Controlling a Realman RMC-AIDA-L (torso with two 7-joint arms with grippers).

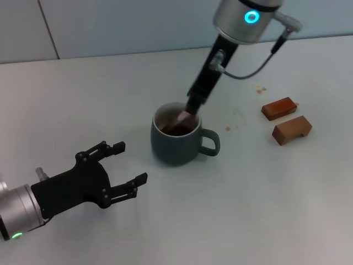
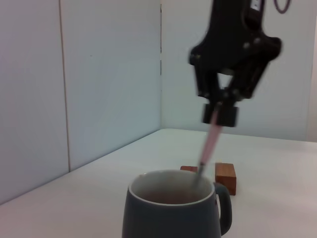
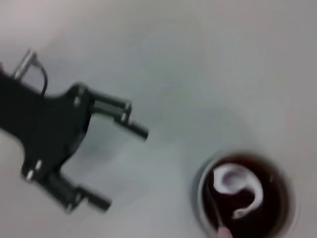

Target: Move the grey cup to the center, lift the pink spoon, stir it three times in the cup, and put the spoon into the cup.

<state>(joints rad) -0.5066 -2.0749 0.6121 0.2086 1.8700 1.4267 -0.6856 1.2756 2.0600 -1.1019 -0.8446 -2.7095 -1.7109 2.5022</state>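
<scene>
The grey cup (image 1: pixel 177 139) stands upright near the middle of the table, handle toward the right. My right gripper (image 1: pixel 191 109) hangs over its far rim, shut on the pink spoon (image 1: pixel 185 116), whose lower end dips inside the cup. In the left wrist view the right gripper (image 2: pixel 220 111) pinches the spoon (image 2: pixel 210 144) at its top, and the spoon slants down into the cup (image 2: pixel 171 213). The right wrist view looks down into the cup (image 3: pixel 245 196), with the spoon (image 3: pixel 224 230) at its near rim. My left gripper (image 1: pixel 128 163) is open and empty, above the table left of the cup.
Two brown wooden blocks (image 1: pixel 278 108) (image 1: pixel 292 130) lie on the table to the right of the cup. Small brown stains (image 1: pixel 260 89) mark the tabletop near them. A pale wall runs along the far edge of the table.
</scene>
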